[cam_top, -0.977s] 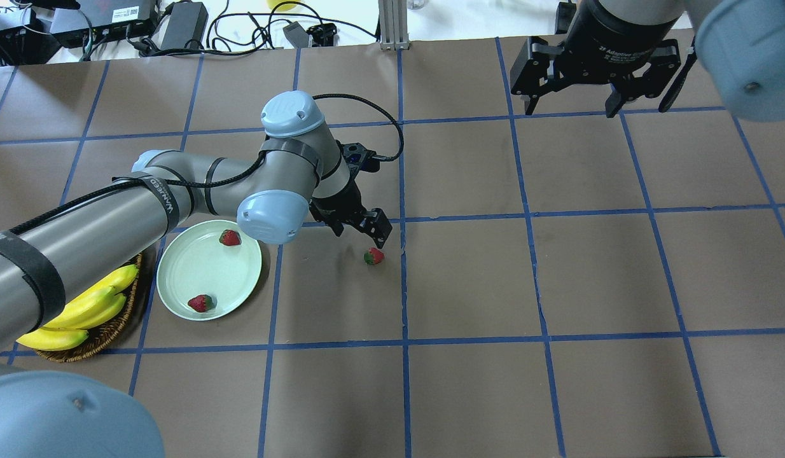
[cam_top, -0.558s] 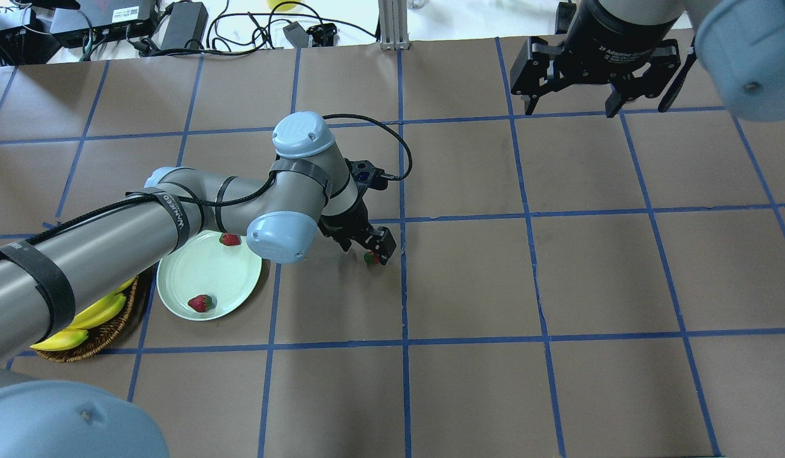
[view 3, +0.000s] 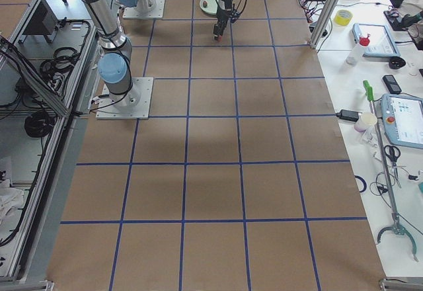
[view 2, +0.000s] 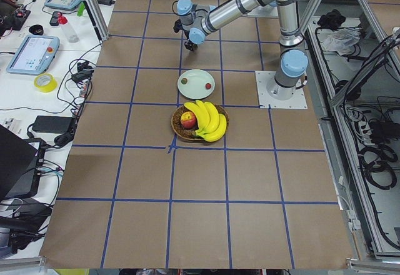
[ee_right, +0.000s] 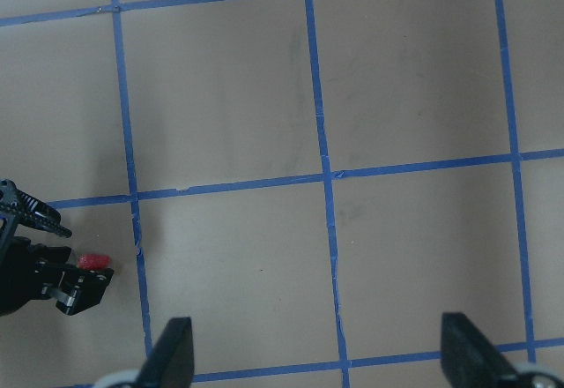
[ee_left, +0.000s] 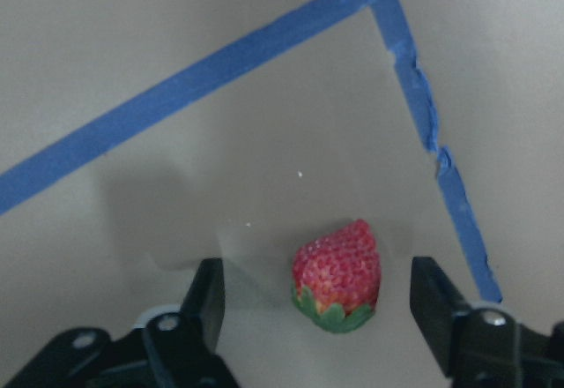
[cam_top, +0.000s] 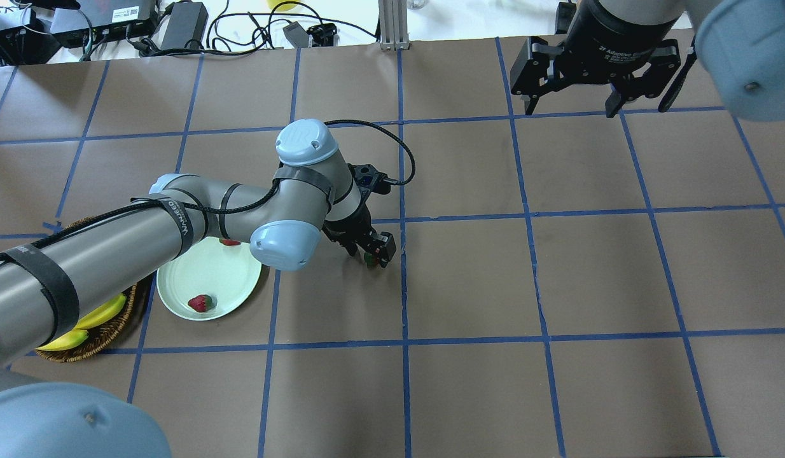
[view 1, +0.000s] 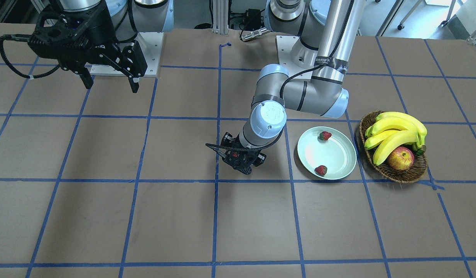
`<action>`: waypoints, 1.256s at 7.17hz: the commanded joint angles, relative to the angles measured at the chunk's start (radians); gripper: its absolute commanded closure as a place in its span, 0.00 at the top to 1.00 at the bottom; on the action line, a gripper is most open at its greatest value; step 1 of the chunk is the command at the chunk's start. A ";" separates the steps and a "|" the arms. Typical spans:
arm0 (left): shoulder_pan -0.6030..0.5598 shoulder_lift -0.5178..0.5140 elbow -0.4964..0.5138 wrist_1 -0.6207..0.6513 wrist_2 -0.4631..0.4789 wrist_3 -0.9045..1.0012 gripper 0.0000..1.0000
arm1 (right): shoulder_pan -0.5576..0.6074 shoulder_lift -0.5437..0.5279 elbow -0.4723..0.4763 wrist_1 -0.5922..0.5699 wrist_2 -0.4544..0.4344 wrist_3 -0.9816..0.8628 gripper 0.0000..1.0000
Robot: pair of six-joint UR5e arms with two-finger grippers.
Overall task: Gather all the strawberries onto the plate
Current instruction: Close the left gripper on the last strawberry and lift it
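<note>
plate (cam_top: 195, 273) next to the basket (cam_top: 106, 337) has 2 strawberries (cam_top: 200, 303) in it, then L gripper (cam_top: 370, 252) sits low w/ fingers spread either side of the 3rd strawberry (ee_left: 337, 273), gaps both sides, & way back R gripper (cam_top: 569, 109) hangs spread wide too

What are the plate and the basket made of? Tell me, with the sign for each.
The plate: glossy, pale green, probably glazed ceramic or hard plastic; light glares off it. The basket: matte brown woven wicker; its braided rim shows.
</note>
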 commanded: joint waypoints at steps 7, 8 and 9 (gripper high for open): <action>-0.014 0.040 0.023 0.015 0.013 -0.002 0.00 | 0.000 -0.002 0.000 0.001 -0.002 -0.002 1.00; 0.006 0.067 0.068 -0.090 0.051 -0.005 0.00 | 0.000 0.000 0.000 0.001 -0.002 -0.002 1.00; 0.068 0.099 0.133 -0.234 0.156 -0.002 0.00 | 0.000 -0.002 0.000 0.001 -0.002 -0.002 1.00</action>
